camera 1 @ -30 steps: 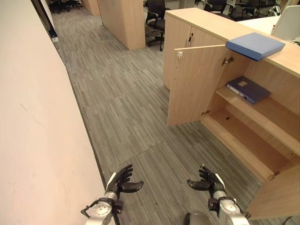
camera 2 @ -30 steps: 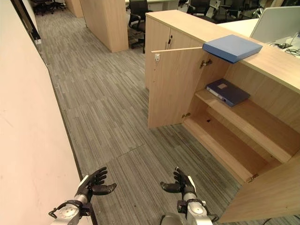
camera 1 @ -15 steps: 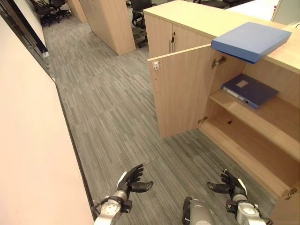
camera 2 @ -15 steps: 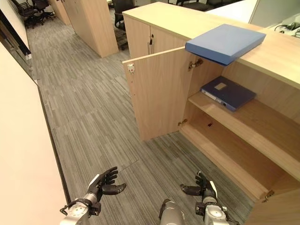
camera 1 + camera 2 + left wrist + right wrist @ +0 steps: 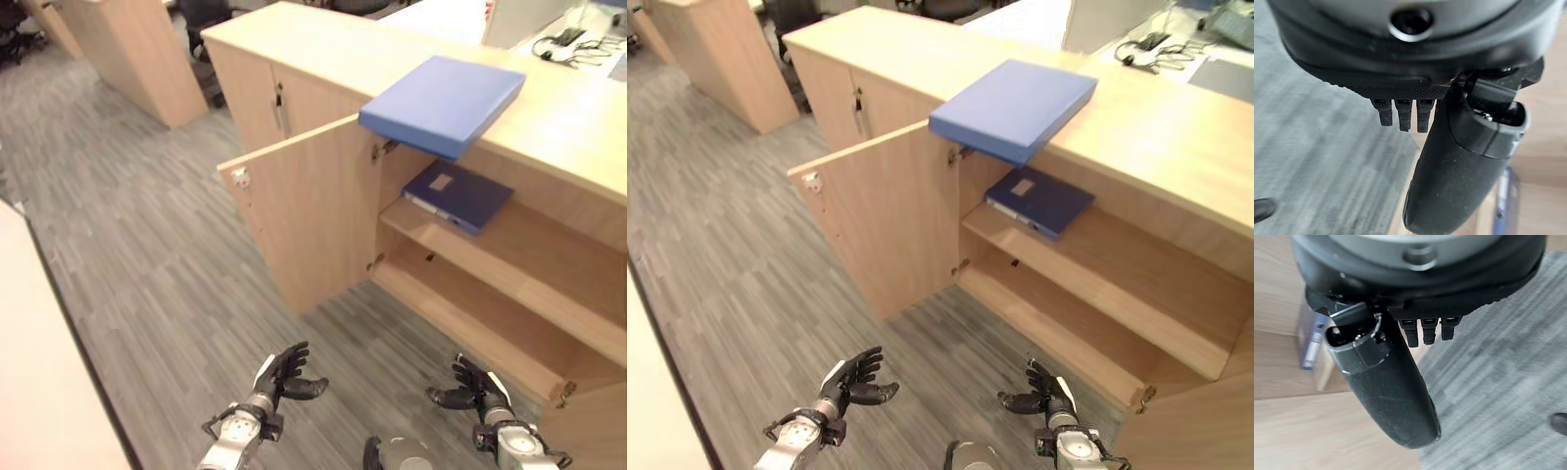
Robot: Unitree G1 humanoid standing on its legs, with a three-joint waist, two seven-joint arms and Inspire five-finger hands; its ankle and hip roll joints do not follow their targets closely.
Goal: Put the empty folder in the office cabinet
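folder: flat rectangular light-blue folder [image 5: 443, 103], matte cover, lies on the cabinet top with one corner hanging past the front edge, above the open compartment; neither hand touches it
cabinet: low light-wood laminate office cabinet [image 5: 323, 49], smooth flat top, boxy, visible grain
door: light-wood cabinet door [image 5: 304, 220] swung open toward the floor side, small white fitting near its upper outer corner, metal hinges at the folder end
shelves: upper wooden shelf [image 5: 529, 240] and lower wooden shelf [image 5: 460, 313], both plain boards; lower one bare
second binder: dark-blue rectangular binder [image 5: 457, 194] with a pale label, lies flat on the upper shelf, directly under the light-blue folder's overhang
left hand: dark left hand [image 5: 284, 372] low over the floor, well apart from the cabinet, fingers spread and relaxed, thumb out, holding nothing; in the left wrist view [image 5: 1459, 166] the thumb stands out large with short fingertips beside it
right hand: dark right hand [image 5: 468, 384] low in front of the lower shelf, fingers loosely extended, holding nothing; same in the right wrist view [image 5: 1386, 391]
floor: grey striped carpet tiles [image 5: 118, 225], fine linear texture
closed doors: next cabinet section has two closed wood doors with dark handles [image 5: 279, 98]
background: second tall light-wood unit [image 5: 127, 54] well apart; cables [image 5: 568, 44] on the far desk surface
obstruction: open door stands just left of the compartment opening; the opening faces both hands
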